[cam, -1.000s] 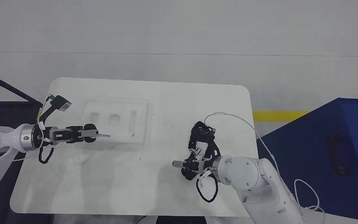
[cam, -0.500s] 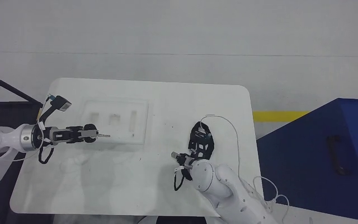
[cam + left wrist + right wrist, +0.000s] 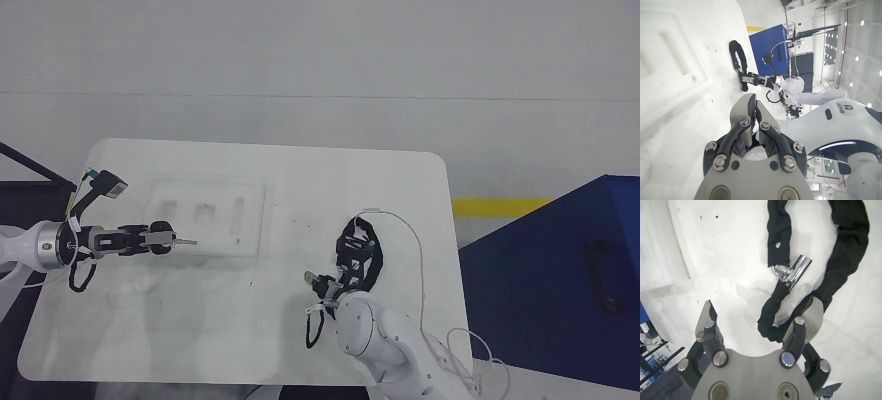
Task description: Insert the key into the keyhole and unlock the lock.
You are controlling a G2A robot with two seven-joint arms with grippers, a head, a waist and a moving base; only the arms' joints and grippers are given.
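Swinging round over the last second, the right arm now comes up from the desk's near edge instead of from the side. Its hand has crept a little nearer the lock, while the left arm and the lock have stayed put.

The lock (image 3: 848, 247) is a chain in a black sleeve, lying in a loop on the desk (image 3: 300, 160), right of the middle. A chrome cylinder (image 3: 800, 269) joins the loop's two ends and lies tilted on the desk top.

The right hand (image 3: 761, 307) sits just beside that cylinder with its fingers spread wide apart. The bend of the sleeve nearest the hand lies between them, close against one finger. I cannot tell whether it touches.

Well apart, on the left, the left hand (image 3: 168, 240) hangs over the near part of a white foam tray (image 3: 258, 215) with its fingers (image 3: 743, 111) pressed together. From above, a thin sliver (image 3: 187, 242) pokes out past the tips; I cannot tell whether it is the key.
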